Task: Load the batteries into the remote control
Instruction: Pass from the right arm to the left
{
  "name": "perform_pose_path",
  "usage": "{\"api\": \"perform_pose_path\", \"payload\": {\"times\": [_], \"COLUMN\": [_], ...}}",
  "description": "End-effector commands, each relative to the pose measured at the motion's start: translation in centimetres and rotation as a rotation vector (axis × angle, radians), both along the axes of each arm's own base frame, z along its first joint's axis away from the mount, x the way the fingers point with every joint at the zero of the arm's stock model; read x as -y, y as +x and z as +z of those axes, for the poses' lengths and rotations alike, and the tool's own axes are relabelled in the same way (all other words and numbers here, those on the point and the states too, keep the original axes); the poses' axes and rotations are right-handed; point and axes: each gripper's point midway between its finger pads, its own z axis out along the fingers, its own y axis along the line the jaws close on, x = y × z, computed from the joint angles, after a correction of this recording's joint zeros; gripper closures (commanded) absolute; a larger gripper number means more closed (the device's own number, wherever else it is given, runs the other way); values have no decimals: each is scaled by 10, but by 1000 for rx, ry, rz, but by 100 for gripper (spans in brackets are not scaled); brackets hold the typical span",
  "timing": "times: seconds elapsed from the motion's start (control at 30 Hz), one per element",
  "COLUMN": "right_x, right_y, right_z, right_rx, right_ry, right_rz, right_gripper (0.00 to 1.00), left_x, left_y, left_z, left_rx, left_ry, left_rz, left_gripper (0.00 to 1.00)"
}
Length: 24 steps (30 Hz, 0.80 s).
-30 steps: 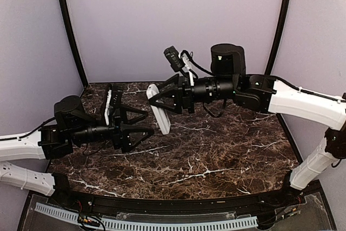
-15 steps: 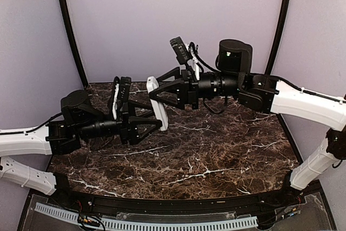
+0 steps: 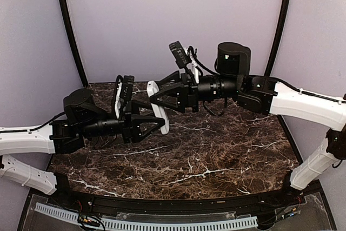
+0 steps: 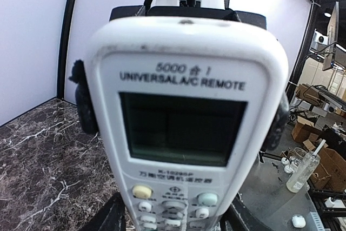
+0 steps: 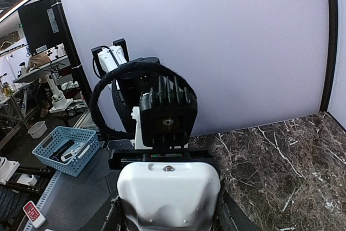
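The white remote control (image 3: 157, 107) hangs in the air above the table's back left, between my two grippers. My right gripper (image 3: 155, 92) is shut on its sides near the screen end. In the right wrist view the remote's plain white back (image 5: 168, 193) sits between my right gripper's (image 5: 168, 221) fingers. In the left wrist view its front (image 4: 184, 133), with screen and buttons, fills the frame. My left gripper (image 3: 157, 116) is open, and in its own view (image 4: 177, 223) its fingers straddle the button end. The batteries are out of view.
A dark marble table (image 3: 216, 155) lies under both arms, with purple walls behind. Black frame posts (image 3: 67, 25) stand at the back corners. A blue basket (image 5: 67, 150) and a bottle (image 4: 303, 166) stand off the table.
My left gripper has risen and moved right until its open fingers straddle the remote. My right gripper has lifted the remote slightly and holds it steady.
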Motion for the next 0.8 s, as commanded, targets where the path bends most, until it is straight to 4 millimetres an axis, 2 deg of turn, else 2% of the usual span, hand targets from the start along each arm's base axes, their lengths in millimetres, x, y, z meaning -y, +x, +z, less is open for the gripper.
{"api": "perform_pose_path", "payload": {"times": [0.0, 0.07, 0.27, 0.33, 0.43, 0.53, 0.6, 0.67, 0.7, 0.73, 0.77], "right_x": [7, 7, 7, 6, 6, 7, 7, 7, 8, 8, 10], "right_y": [-6, -6, -6, -5, -5, -4, -3, 1, 5, 10, 16], "right_z": [17, 16, 15, 14, 12, 11, 11, 8, 7, 5, 3], "right_rx": [25, 23, 22, 21, 20, 22, 23, 19, 19, 18, 17], "right_ry": [54, 52, 49, 46, 40, 36, 28, 14, 5, -5, -21], "right_rz": [15, 16, 14, 12, 11, 6, -1, -27, -52, -85, -125], "right_gripper": [66, 67, 67, 67, 68, 67, 56, 32, 12, 3, 2], "left_x": [-1, 0, -1, -1, -1, -1, -1, -3, -5, -5, -9], "left_y": [-1, 0, 0, 0, 0, 1, 3, 7, 15, 20, 31], "left_z": [24, 22, 21, 21, 19, 16, 15, 11, 5, 1, -11], "left_rx": [30, 25, 22, 22, 15, 9, 2, -19, -39, -71, -111], "left_ry": [-61, -58, -58, -56, -52, -44, -39, -28, -9, 2, 42], "left_rz": [-4, -6, -3, -1, 0, 5, 15, 42, 86, 113, 187], "left_gripper": [41, 41, 58, 69, 79, 95, 100, 100, 100, 100, 100]}}
